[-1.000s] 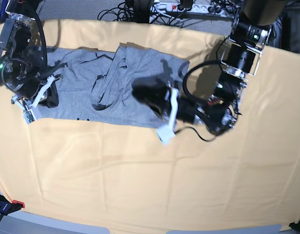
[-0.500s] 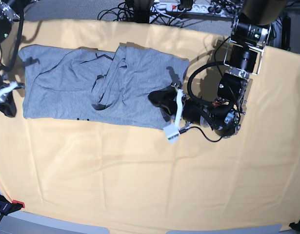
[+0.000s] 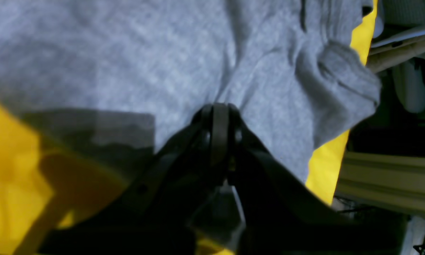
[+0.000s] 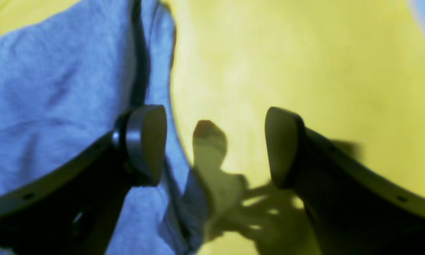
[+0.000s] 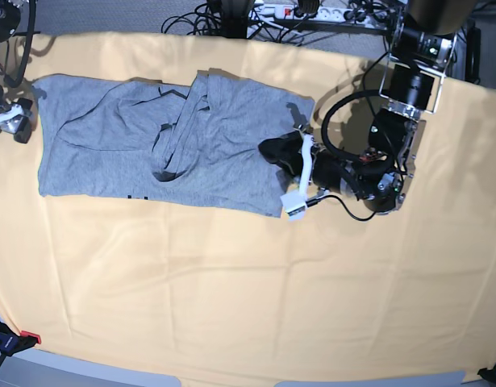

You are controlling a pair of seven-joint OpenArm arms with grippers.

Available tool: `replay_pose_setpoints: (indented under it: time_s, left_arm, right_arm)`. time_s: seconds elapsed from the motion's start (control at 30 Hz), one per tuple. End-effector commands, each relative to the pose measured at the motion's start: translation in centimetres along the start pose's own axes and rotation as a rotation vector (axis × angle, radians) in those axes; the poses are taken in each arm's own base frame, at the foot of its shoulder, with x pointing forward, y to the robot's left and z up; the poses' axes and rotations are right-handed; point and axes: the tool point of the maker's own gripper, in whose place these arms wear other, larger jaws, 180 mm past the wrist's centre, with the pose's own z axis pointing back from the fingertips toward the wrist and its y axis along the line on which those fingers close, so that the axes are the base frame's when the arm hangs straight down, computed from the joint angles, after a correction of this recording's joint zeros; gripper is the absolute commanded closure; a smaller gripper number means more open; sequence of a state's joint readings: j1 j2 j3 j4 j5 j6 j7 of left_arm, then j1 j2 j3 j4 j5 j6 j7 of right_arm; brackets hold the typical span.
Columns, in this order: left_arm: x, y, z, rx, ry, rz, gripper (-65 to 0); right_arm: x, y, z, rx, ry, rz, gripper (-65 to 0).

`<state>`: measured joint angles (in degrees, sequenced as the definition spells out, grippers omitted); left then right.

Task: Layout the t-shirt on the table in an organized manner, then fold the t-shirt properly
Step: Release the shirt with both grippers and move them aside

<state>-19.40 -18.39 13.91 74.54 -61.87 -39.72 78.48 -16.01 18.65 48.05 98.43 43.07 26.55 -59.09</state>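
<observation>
Cloth of a pale yellow-orange covers the table (image 5: pixel 231 298), and its whole near half lies bare before us in the base view. Farther back we find the t-shirt (image 5: pixel 118 153), heather grey, spread lengthwise across the left and middle of the table, with a loose twisted fold of fabric lying across its centre. At its right edge our left gripper (image 5: pixel 273 153) hovers well above the fabric; in the left wrist view (image 3: pixel 217 117) its jaws are pressed together, tips above the grey cloth, though we cannot tell whether any fabric is pinched between them. At the far left, beside the shirt's other end, we see our right gripper (image 5: pixel 14 121) off the garment; its wrist view (image 4: pixel 214 141) shows the jaws standing wide apart above the shirt's edge and the yellow cloth, holding nothing. Beyond the table's back edge lie dark cables (image 5: pixel 223 16) and a power strip (image 5: pixel 312 11).
</observation>
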Motion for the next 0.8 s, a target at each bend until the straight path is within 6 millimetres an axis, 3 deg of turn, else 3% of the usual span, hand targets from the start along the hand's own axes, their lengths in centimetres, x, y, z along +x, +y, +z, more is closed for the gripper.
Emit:
replay_pose_setpoints:
  time_s: [0.0, 0.2, 0.53, 0.77]
  left_arm:
    - [-0.4, 1.0, 1.0, 0.048, 0.047, -0.027, 0.0]
    - [-0.9, 1.4, 1.9, 0.057, 0.051, -0.016, 0.0]
    - [-0.5, 1.0, 1.9, 0.033, 0.027, -0.012, 0.0]
    - [-0.4, 0.8, 1.9, 0.025, 0.019, -0.010, 0.0]
  right_arm:
    - [1.2, 0.4, 0.2, 0.042, -0.033, 0.007, -44.8]
    - [-1.0, 3.3, -0.4, 0.270, 0.014, -0.075, -44.8]
    - [-4.3, 4.6, -1.4, 0.472, 0.038, -0.235, -44.8]
    - [-6.7, 9.7, -2.1, 0.634, 0.183, -0.192, -44.8]
